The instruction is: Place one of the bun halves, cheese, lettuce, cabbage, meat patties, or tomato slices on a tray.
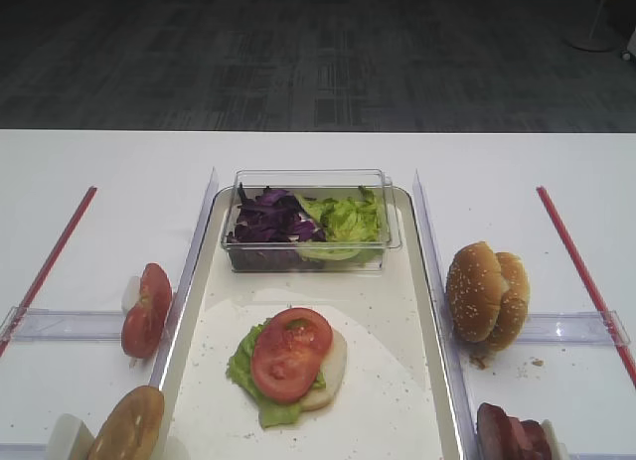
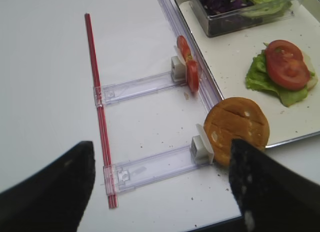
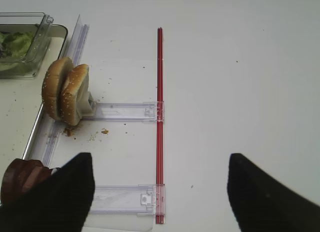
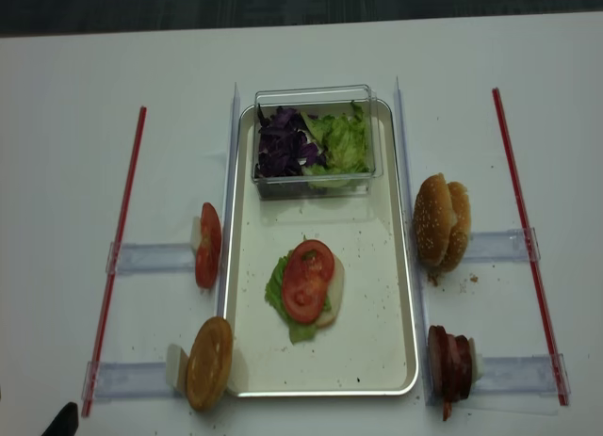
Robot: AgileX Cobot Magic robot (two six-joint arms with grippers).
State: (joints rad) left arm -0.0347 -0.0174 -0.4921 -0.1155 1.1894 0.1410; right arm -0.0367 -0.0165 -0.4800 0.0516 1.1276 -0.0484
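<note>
Exterior high view: long cream-white metal-rimmed tray carrying two round red tomato slices stacked on green ruffled lettuce over a pale bun half. Sesame-topped golden bun halves stand upright just right of the tray. Left gripper and right gripper both spread wide, grasping nothing. No legible writing.

open pincer, tomato slices on tray
</note>
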